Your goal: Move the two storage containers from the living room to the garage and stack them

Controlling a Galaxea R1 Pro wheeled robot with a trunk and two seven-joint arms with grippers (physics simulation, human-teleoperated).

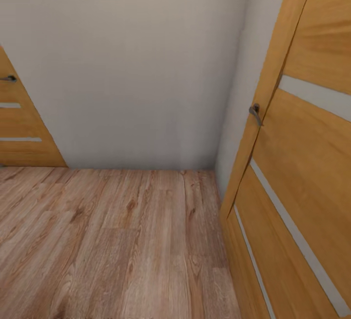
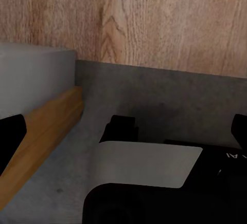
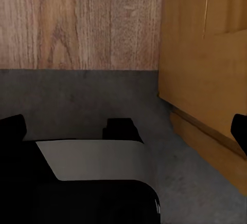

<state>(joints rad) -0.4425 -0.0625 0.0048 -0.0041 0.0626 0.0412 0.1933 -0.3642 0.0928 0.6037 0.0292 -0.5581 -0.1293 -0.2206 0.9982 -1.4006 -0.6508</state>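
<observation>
Head view's mostly a plain pale grey wall (image 1: 131, 65) and light wood-plank floor (image 1: 112, 241), with an open orange wooden door (image 1: 302, 172) on the right, small metal handle (image 1: 255, 113). Can't tell either gripper's state; the wrist views show dark grey concrete floor (image 2: 154, 95).

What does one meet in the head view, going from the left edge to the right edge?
Wooden door with a handle → pale wall above the wood-plank floor → open wooden door with a grey handle.
</observation>
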